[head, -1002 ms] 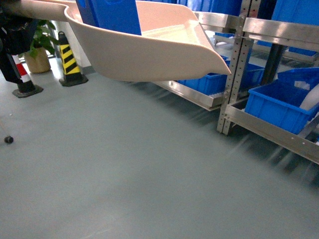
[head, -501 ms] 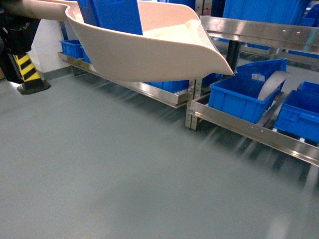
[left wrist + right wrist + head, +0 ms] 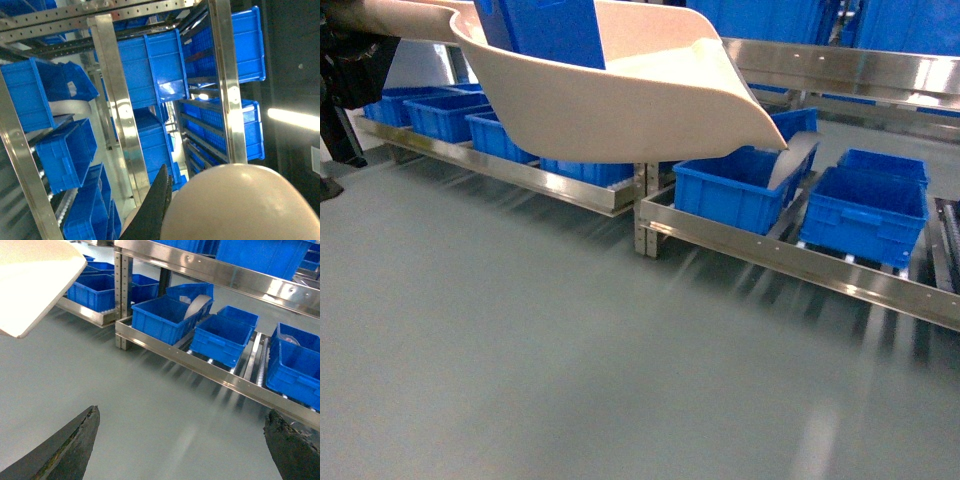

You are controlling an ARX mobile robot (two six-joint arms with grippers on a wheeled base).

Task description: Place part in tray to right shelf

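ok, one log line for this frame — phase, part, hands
phase: facing shelf run | part: in cream tray, raised over floor | right shelf: ahead, not reached | right hand: open, empty | left hand: state unclear

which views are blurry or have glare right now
Head view: floor streaked with motion blur, glare on the shelf's front rail. Left wrist view: bright light streak at right, glinting steel posts. Right wrist view: smeared floor reflections beside the rail.
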